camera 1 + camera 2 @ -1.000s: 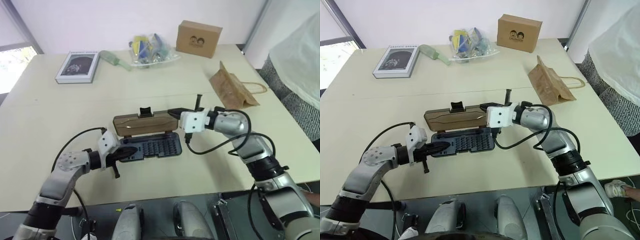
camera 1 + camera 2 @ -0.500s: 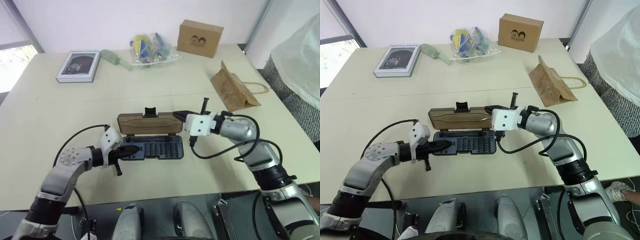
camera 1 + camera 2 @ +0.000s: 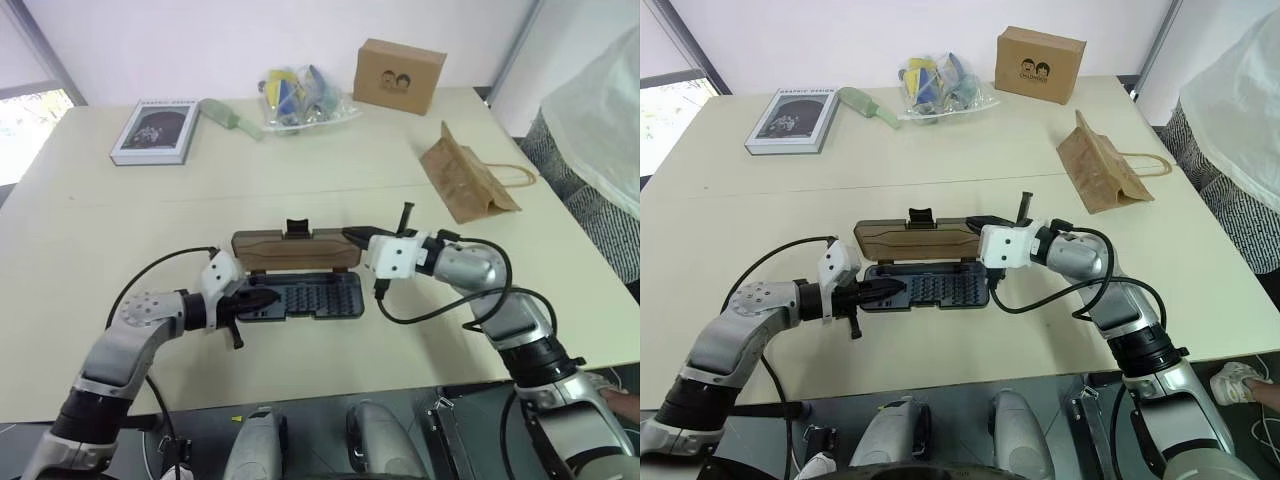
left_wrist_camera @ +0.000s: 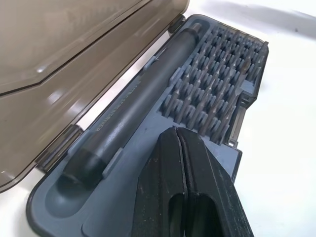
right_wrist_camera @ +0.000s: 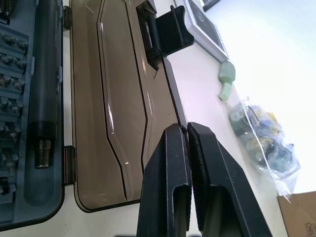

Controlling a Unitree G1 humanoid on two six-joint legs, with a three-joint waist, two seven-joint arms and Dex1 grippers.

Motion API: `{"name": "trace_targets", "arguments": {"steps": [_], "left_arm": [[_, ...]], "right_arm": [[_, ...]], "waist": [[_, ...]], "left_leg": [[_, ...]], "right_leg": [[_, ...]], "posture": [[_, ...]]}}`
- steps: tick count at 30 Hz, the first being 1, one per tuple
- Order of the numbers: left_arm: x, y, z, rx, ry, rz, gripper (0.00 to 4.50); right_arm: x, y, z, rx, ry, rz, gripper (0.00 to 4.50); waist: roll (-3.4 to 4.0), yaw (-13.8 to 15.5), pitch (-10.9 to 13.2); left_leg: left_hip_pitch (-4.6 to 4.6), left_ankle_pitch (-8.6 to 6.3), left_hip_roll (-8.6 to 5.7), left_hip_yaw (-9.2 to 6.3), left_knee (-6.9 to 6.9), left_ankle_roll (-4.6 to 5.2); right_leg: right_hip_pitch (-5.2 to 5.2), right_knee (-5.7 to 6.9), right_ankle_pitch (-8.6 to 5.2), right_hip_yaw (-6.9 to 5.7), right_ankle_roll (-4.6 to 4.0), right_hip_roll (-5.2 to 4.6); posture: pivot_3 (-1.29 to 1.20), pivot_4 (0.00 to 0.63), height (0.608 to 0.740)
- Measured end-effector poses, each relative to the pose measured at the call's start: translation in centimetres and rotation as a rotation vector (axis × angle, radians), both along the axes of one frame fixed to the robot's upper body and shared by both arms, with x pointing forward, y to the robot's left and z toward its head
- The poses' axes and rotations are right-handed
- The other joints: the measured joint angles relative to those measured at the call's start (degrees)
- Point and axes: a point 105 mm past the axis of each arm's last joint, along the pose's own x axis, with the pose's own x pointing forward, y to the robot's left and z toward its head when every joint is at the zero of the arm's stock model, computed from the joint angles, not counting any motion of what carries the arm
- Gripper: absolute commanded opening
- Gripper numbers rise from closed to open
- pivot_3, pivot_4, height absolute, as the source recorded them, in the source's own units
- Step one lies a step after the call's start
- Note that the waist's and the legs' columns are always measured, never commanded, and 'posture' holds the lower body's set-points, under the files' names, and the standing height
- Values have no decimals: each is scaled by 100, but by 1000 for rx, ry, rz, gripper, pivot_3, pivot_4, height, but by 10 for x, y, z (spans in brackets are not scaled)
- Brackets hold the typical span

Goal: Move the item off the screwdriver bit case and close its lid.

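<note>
While the lid [image 3: 915, 236] stands half-raised, the pressed-together right claw [image 3: 971, 223] touches its far edge.

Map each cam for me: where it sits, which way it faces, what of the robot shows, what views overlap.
Left eye / right eye: head stereo pair, looking forward and down at the table; both arms show, left gripper at the screwdriver bit case, right gripper at the lid.
Left wrist: looks along its shut fingers over the tray's bits and driver handle.
Right wrist: looks along its fingers, pinching the lid's edge.
Shared: case and lid appear in all views.
</note>
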Motion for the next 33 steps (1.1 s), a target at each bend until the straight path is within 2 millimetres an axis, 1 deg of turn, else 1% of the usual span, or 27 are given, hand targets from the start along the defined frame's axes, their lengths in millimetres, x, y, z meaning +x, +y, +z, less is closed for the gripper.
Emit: {"name": "trace_targets", "arguments": {"steps": [6,15,17,21,26,28,30,33], "left_arm": [[1,-1,3,-6,15,-10,0],[6,-8,15,-64,22,-11,0],[5,-12,24,-83,11,-26,0],[-2,-23,42,-113,-13,-101,0],[-2,-33,61,-162,-27,-147,0],[4,-35,77,-211,-59,-137,0],[12,-36,99,-265,-119,-119,0],[24,-33,125,-334,-183,-72,0]], "right_arm": [[3,1,-1,-8,-14,12,35],[2,2,-3,-8,-23,28,35],[2,2,-3,-9,-23,28,35],[3,2,-3,-10,-23,29,35],[3,2,-3,-10,-23,30,35],[3,1,-3,-11,-25,31,35],[3,1,-4,-12,-27,33,35],[3,2,-3,-16,-32,39,35]], "waist": [[0,-5,0],[0,-11,0],[-1,-11,0],[-1,-11,0],[-1,-10,0],[-2,-4,0],[-3,-6,0],[-3,-14,0]], "left_leg": [[0,0,0,0,0,0],[1,0,1,-1,1,0],[0,0,1,-1,2,0],[1,0,1,-2,3,0],[0,0,1,-2,7,0],[0,0,1,-4,9,0],[0,0,0,-4,11,0],[0,0,0,-5,12,0]], "right_leg": [[0,0,0,0,0,2],[0,2,6,0,11,3],[0,2,7,0,11,3],[0,3,7,1,11,4],[1,4,7,0,12,5],[2,4,7,0,12,5],[3,4,7,0,13,5],[3,5,8,0,14,7]], "posture": [[0,150,740],[0,150,740],[0,150,740],[0,150,740],[0,150,740],[0,150,740],[0,150,740],[0,150,740]]}}
